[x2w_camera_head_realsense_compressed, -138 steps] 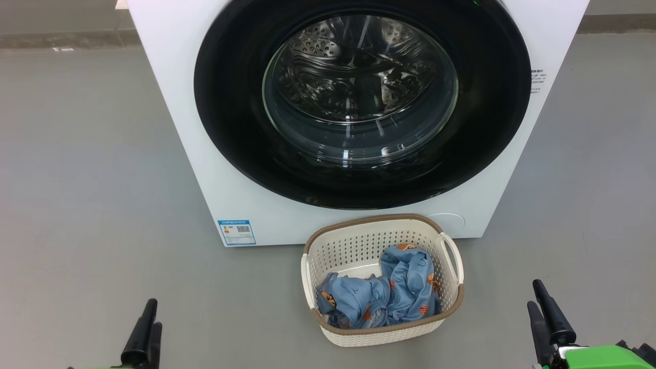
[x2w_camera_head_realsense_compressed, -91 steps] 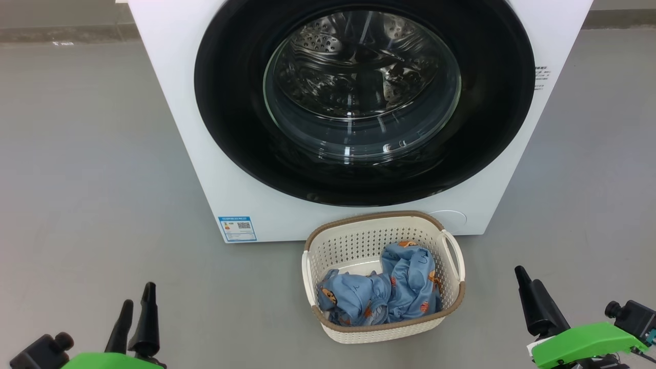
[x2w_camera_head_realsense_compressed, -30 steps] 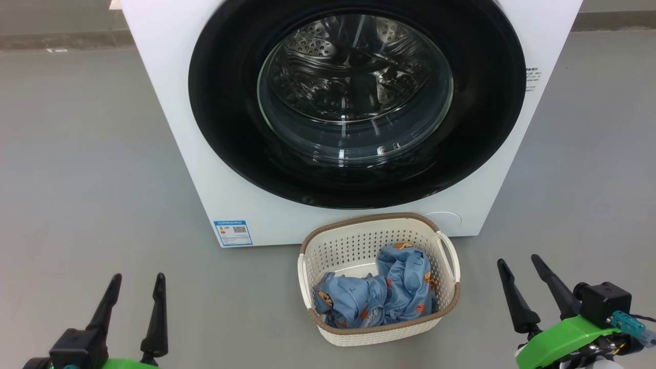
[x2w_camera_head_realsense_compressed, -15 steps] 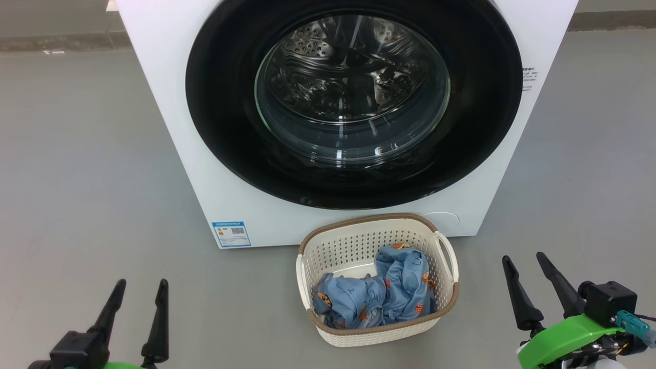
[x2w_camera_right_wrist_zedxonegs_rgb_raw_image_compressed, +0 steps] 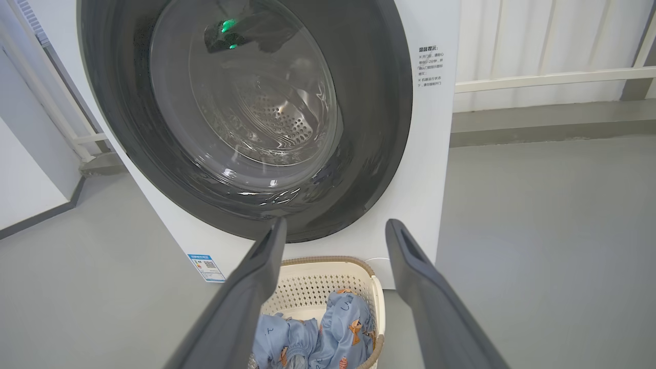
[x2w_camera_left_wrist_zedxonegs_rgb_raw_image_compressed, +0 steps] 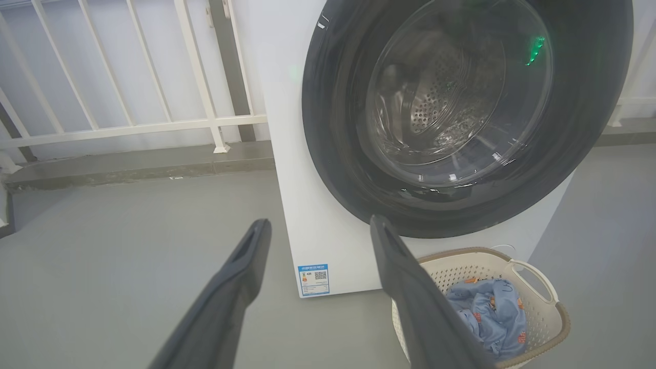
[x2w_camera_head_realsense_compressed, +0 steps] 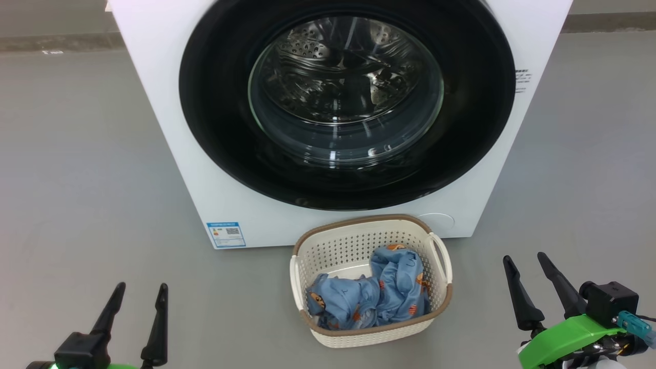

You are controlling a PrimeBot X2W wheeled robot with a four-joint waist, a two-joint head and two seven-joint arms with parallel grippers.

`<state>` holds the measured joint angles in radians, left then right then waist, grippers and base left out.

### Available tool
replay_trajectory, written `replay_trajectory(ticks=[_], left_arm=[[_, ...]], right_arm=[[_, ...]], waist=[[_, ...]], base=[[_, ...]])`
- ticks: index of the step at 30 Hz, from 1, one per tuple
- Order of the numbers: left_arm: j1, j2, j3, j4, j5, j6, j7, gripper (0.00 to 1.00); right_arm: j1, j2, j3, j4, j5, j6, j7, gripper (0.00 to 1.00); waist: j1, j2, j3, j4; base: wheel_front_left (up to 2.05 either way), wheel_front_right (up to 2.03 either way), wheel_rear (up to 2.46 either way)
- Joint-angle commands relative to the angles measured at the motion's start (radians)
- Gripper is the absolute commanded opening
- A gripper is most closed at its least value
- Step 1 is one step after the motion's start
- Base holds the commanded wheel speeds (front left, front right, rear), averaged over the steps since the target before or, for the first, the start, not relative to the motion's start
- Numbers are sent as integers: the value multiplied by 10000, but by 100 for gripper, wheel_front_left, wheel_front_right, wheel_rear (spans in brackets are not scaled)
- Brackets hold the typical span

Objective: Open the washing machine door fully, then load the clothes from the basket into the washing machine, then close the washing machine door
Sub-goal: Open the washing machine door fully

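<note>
- The washing machine door (x2w_camera_head_realsense_compressed: 346,97) — a wide glossy black rim round a bulging clear glass bowl — sits shut against the white washing machine (x2w_camera_head_realsense_compressed: 164,138), ahead of both pairs of fingers.
- The basket (x2w_camera_head_realsense_compressed: 333,243) (cream, perforated, brown-rimmed) stands on the grey floor (x2w_camera_head_realsense_compressed: 77,179) just in front of the machine, between the two grippers. The light blue clothes (x2w_camera_head_realsense_compressed: 376,297) lie crumpled inside it.
- Left gripper (x2w_camera_head_realsense_compressed: 142,285): low, fingers spread apart and pointing toward the machine, holding nothing.
- Right gripper (x2w_camera_head_realsense_compressed: 523,256): likewise parted and empty — the basket lies to its fingers' left.
</note>
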<state>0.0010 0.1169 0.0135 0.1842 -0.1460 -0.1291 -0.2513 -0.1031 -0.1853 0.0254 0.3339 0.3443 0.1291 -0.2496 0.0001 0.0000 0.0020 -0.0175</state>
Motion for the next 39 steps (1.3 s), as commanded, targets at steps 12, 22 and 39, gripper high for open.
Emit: replay_trajectory(ticks=[12, 22, 39], left_arm=[[-287, 162, 365, -199, 10, -15, -105, 100], [-364, 110, 331, -255, -282, -15, -105, 100], [-510, 185, 193, -113, -537, -15, -105, 100]], right_arm=[[-127, -74, 199, -316, -173, 16, -122, 100], [-208, -58, 210, -338, -158, 16, -122, 100], [-321, -36, 156, -338, -163, 16, -122, 100]], waist=[[0, 0, 158, -45], [0, 0, 343, -76], [0, 0, 436, -53]], base=[[118, 118, -237], [122, 122, -245], [48, 47, -95]])
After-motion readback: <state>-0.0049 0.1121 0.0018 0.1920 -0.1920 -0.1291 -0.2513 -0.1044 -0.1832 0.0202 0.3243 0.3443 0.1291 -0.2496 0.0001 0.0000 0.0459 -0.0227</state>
